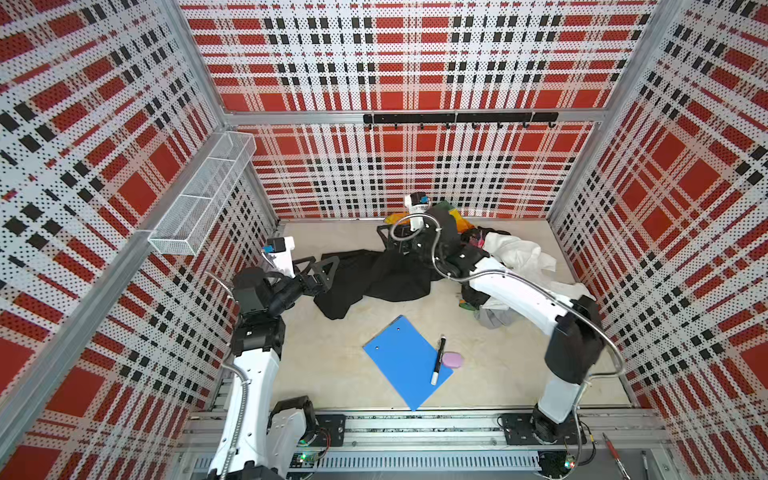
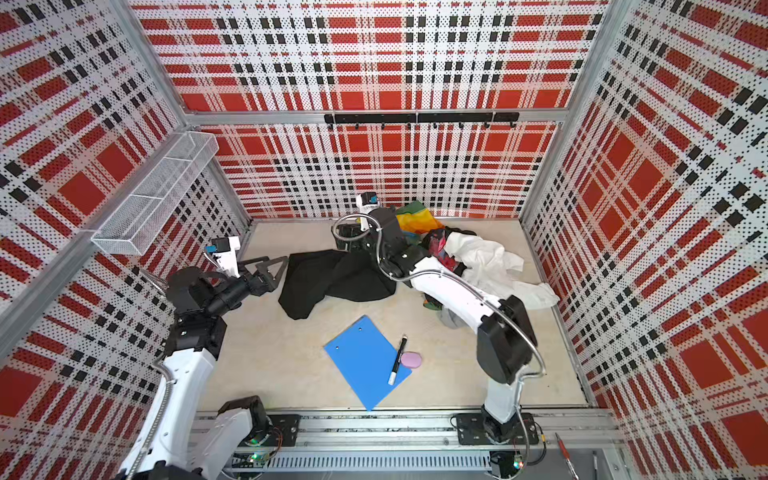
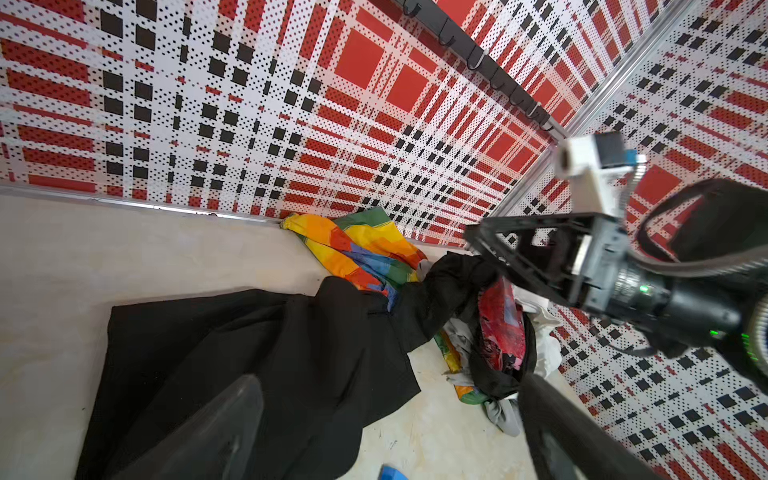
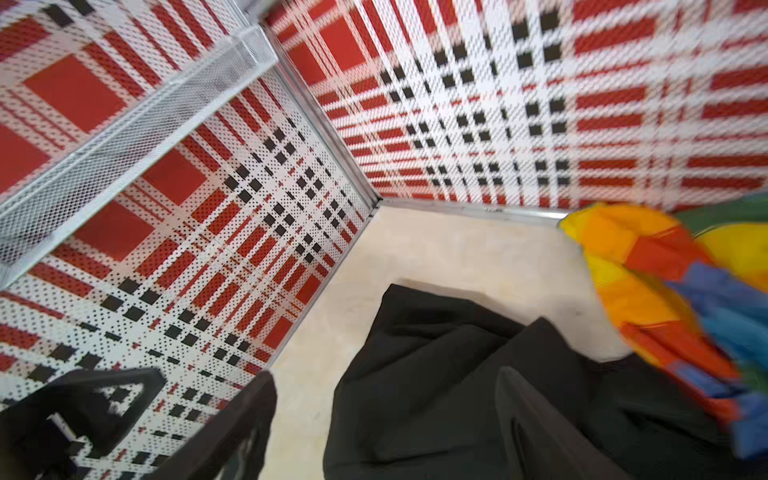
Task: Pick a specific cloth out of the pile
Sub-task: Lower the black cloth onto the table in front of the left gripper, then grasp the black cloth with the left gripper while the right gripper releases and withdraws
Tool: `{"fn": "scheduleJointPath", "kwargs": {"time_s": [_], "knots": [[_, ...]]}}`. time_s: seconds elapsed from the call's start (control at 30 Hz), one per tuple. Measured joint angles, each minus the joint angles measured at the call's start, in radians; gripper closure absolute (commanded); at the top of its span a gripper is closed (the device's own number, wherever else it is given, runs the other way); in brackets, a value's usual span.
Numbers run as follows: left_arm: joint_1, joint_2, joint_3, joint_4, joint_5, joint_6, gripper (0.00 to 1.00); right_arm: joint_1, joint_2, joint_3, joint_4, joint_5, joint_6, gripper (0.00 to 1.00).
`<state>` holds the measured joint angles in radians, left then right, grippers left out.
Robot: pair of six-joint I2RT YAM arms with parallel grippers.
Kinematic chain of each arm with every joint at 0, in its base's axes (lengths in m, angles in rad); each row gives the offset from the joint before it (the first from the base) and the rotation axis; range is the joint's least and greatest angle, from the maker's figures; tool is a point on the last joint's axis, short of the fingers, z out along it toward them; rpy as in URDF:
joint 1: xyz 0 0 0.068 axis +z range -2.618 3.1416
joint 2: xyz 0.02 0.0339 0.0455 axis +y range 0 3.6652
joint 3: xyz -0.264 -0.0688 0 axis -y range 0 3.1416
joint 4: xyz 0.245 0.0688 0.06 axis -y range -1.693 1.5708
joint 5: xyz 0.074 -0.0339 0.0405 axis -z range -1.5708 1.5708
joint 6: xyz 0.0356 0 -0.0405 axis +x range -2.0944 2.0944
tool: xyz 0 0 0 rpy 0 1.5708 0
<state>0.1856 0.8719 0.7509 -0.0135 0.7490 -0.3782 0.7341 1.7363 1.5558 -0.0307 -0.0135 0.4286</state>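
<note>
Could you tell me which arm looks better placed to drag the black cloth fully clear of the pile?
Probably left: the left gripper, open, sits beside the cloth's free edge, away from the pile; the right gripper hovers open at the pile end.

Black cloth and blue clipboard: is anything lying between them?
Nothing. In both top views only bare table separates the black cloth from the clipboard.
</note>
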Motion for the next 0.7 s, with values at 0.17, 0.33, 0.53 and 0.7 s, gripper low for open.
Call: {"fn": "scheduleJointPath", "kwargs": {"time_s": [0.17, 0.33, 0.53, 0.7], "knots": [[-0.090, 0.003, 0.000, -0.014, -0.058, 0.024, 0.01, 0.000, -0.235, -0.211, 0.059, 0.052, -0.132, 0.07], [-0.344, 0.068, 0.034, -0.104, -0.264, 0.097, 0.01, -0.012, -0.462, -0.445, 0.060, 0.071, -0.256, 0.01], [-0.648, 0.305, 0.182, -0.209, -0.530, 0.165, 0.00, -0.105, -0.654, -0.657, 0.066, 0.083, -0.305, 0.00], [-0.795, 0.588, 0.364, -0.280, -0.692, 0.211, 0.19, -0.200, -0.731, -0.790, 0.124, 0.099, -0.286, 0.00]]}}
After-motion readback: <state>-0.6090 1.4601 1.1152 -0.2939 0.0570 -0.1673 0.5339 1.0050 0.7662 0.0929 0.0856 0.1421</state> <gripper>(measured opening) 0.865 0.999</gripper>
